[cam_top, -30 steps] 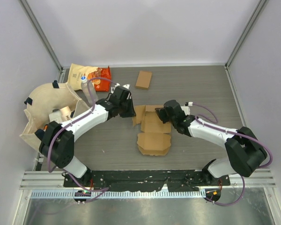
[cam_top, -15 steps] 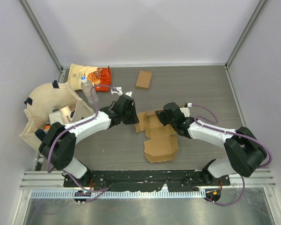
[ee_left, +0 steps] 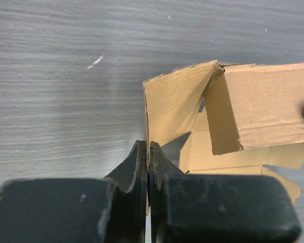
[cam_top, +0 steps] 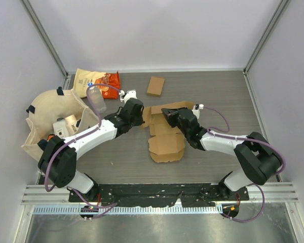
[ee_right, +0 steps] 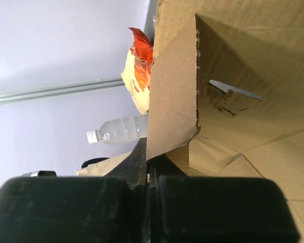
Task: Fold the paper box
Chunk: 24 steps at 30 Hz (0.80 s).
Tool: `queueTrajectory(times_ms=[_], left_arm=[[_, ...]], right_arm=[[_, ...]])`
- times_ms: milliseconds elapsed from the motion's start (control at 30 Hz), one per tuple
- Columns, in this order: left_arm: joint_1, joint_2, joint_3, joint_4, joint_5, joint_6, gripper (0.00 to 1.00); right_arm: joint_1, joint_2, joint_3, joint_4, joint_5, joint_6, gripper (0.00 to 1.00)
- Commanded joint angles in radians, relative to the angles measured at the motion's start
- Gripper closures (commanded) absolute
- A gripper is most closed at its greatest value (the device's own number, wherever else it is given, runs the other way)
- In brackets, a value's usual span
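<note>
The paper box (cam_top: 165,143) is a flat brown cardboard blank at the table's middle, with its far flaps lifted. My left gripper (cam_top: 141,118) is shut on the upright left side flap (ee_left: 173,105), whose thin edge runs down between the fingers (ee_left: 140,161). From the other side, my right gripper (cam_top: 166,113) is shut on the raised back flap (ee_right: 173,96). The near lid part (cam_top: 167,149) lies flat on the table. The two flaps meet at a corner in the left wrist view.
A small closed cardboard box (cam_top: 155,86) lies at the back. An orange chips bag (cam_top: 104,81), a clear bottle (cam_top: 95,99) and a beige cloth bag (cam_top: 53,119) sit on the left. Aluminium frame posts and grey walls ring the table.
Both grippers have moved toward the far side and raised the box's back flaps a little higher. The lid part has shifted slightly. The left jaws have closed a little more.
</note>
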Motion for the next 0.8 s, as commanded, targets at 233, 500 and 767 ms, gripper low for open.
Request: queueTrajectory(times_ms=[233, 500, 767], left_arm=[[0.006, -0.015, 0.031, 0.104, -0.038, -0.014, 1.00], [-0.022, -0.012, -0.063, 0.239, -0.052, -0.045, 1.00], [-0.071, -0.023, -0.138, 0.377, -0.223, 0.044, 1.00]], right_arm=[[0.008, 0.162, -0.124, 0.625, -0.102, -0.107, 0.99], [0.010, 0.213, -0.198, 0.813, -0.150, -0.140, 0.99], [0.034, 0.168, -0.319, 0.905, -0.157, -0.089, 0.99]])
